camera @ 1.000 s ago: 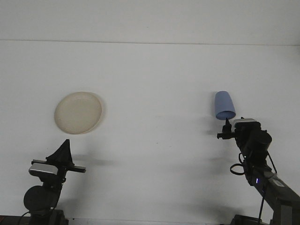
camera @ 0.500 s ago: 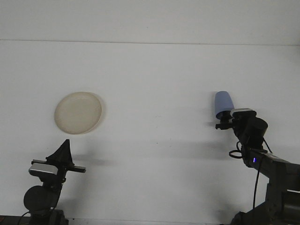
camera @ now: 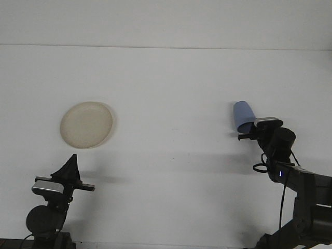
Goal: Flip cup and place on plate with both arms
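The blue cup (camera: 243, 114) lies on its side at the right of the white table, its mouth towards the front. My right gripper (camera: 249, 128) is at its lower right edge and grips the cup near the rim, which it hides. The cream plate (camera: 86, 124) lies flat at the left of the table with nothing on it. My left gripper (camera: 72, 158) hangs near the front edge, just in front of the plate, its black fingers (camera: 70, 167) drawn together to a point and holding nothing.
The white table (camera: 171, 93) runs back to a white wall. A wide stretch of bare table separates the plate from the cup. My right arm (camera: 290, 176) and its cables rise from the front right corner.
My right gripper has moved forward to the cup's near end. The cup has shifted slightly left and turned a little. The left arm and the plate have not moved.
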Controlling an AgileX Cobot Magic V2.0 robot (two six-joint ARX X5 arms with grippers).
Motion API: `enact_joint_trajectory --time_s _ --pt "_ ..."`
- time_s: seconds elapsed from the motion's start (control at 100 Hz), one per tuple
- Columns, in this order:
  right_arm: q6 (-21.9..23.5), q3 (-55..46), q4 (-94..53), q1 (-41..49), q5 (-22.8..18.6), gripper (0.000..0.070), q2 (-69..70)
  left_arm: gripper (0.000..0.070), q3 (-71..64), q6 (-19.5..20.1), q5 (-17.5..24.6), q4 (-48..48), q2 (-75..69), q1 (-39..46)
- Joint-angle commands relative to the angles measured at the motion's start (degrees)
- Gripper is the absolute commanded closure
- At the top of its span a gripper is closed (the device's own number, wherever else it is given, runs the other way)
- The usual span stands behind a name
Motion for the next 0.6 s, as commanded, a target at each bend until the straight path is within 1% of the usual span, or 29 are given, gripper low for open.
enact_joint_trajectory --time_s 0.0,0.16,0.28,0.47,0.59 --pt "-0.5 0.8 0.3 -0.1 -0.2 0.0695 1.2 0.0688 -1.2 -0.1 -0.1 0.7 -0.1 0.0" --pt "0.0 0.8 0.0 -0.1 -0.2 0.0695 0.6 0.0688 -1.2 -0.1 -0.1 0.7 -0.1 0.0" --pt "0.1 0.7 -1.9 0.2 -0.1 0.0695 -2.7 0.0688 -1.2 -0.1 -0.1 0.7 -0.1 0.0" --pt "0.7 0.7 -10.4 0.8 0.7 0.0696 -14.0 0.0688 -1.2 -0.1 -0.1 0.7 -0.1 0.0" --pt "2.2 0.7 -19.1 1.7 3.6 0.0696 -23.2 0.0688 -1.2 -0.1 -0.1 0.7 -0.1 0.0"
